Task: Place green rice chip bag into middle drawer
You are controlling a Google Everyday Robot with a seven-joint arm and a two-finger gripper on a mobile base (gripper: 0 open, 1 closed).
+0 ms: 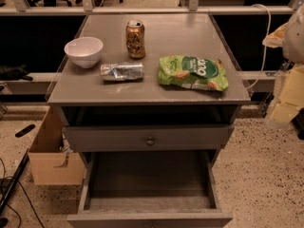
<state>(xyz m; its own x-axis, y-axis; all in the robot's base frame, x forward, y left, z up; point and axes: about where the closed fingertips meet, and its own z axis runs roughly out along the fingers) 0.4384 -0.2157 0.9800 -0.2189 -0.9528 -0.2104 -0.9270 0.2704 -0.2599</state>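
Observation:
The green rice chip bag [193, 73] lies flat on the right part of the grey cabinet top [156, 91]. The middle drawer [148, 201] is pulled open below, a deep grey box with nothing in it. The upper drawer front [150, 137] with a small round knob is shut above it. My gripper [286, 96] shows as a pale blurred shape at the right edge of the view, beside the cabinet, right of the bag and apart from it. It holds nothing that I can see.
On the cabinet top stand a white bowl [84, 51] at the left, a gold can [135, 39] at the back middle, and a silver foil packet [122, 71] in front of the can. A cardboard box [53, 153] sits on the floor at the left.

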